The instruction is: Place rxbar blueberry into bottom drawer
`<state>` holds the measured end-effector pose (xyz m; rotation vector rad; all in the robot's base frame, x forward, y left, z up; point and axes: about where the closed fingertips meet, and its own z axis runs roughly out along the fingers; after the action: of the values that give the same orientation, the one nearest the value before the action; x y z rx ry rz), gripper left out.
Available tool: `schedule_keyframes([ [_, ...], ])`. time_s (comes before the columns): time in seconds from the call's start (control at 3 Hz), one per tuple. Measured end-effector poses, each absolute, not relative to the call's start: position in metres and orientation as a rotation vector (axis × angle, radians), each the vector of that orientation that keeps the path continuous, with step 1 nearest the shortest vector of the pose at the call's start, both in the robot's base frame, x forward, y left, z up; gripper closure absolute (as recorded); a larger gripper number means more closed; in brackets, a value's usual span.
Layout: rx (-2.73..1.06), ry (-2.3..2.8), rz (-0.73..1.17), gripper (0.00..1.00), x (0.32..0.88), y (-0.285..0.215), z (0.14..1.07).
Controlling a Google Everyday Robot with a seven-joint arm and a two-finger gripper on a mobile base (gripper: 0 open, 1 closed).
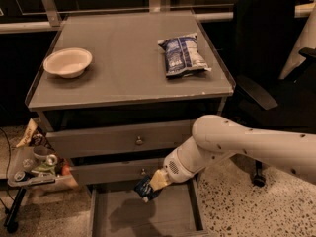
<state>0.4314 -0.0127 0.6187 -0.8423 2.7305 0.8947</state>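
My gripper (150, 185) is low in front of the grey cabinet, just above the back of the open bottom drawer (123, 218). It is shut on the rxbar blueberry (143, 188), a small dark navy bar with a pale label, which hangs tilted over the drawer's plain grey floor without touching it. My white arm (237, 147) reaches in from the right.
A blue-and-white chip bag (181, 55) and a white bowl (67, 62) sit on the cabinet top. Two upper drawers with round knobs (139, 141) are shut. A black office chair (266, 48) stands at the right. A small cart with clutter (32, 169) stands at the left.
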Motion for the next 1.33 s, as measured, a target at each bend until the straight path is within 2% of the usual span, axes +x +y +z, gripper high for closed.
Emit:
schedule_keyframes([
  [0.67, -0.769, 2.710, 0.990, 1.00, 0.446, -0.001, 0.556],
  [1.33, -0.646, 2.759, 1.147, 1.00, 0.459, 0.013, 0.437],
])
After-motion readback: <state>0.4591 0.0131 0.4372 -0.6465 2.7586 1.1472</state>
